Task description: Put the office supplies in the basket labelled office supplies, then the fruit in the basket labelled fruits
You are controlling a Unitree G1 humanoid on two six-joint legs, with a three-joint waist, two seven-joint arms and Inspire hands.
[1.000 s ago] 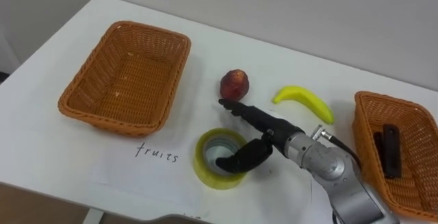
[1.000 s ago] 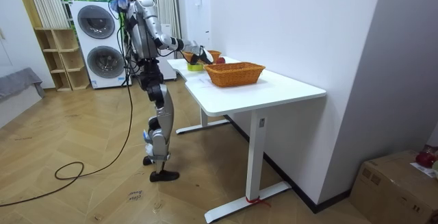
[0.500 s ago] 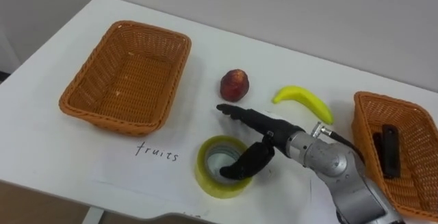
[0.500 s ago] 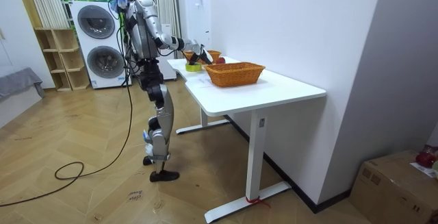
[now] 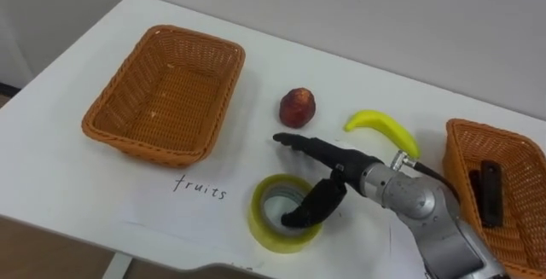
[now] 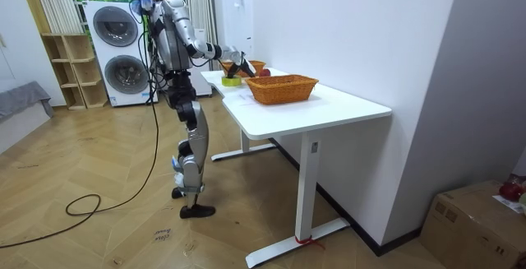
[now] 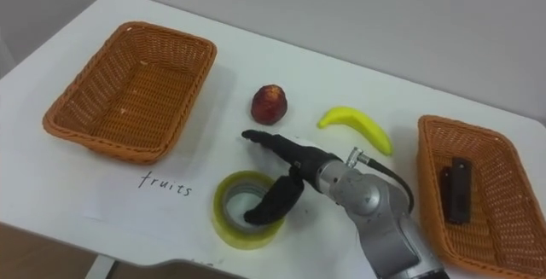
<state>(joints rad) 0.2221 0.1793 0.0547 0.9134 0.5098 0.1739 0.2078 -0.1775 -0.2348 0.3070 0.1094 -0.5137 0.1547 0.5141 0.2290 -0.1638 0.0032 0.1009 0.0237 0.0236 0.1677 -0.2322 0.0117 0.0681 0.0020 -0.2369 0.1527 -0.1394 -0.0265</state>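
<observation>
A yellow tape roll (image 5: 266, 228) lies flat near the table's front edge. My right hand (image 5: 341, 164) hovers over its right side with the fingers (image 5: 294, 141) stretched straight past the front of a red peach (image 5: 298, 107). The thumb (image 5: 309, 212) reaches down into the roll's hole, against its right rim. A banana (image 5: 384, 128) lies right of the peach. The left wicker basket (image 5: 198, 44) holds nothing. The right wicker basket (image 5: 452, 142) holds a black object (image 5: 489, 194).
A sheet of paper with the handwritten word fruits (image 5: 200, 187) lies in front of the left basket. The white table (image 5: 60, 185) ends close below the tape roll. In the room view I stand at the table's long front side, right arm (image 6: 215, 53) over it.
The whole eye view has shifted a little. The tape roll has slid slightly toward the table's front edge, with my thumb staying inside it.
</observation>
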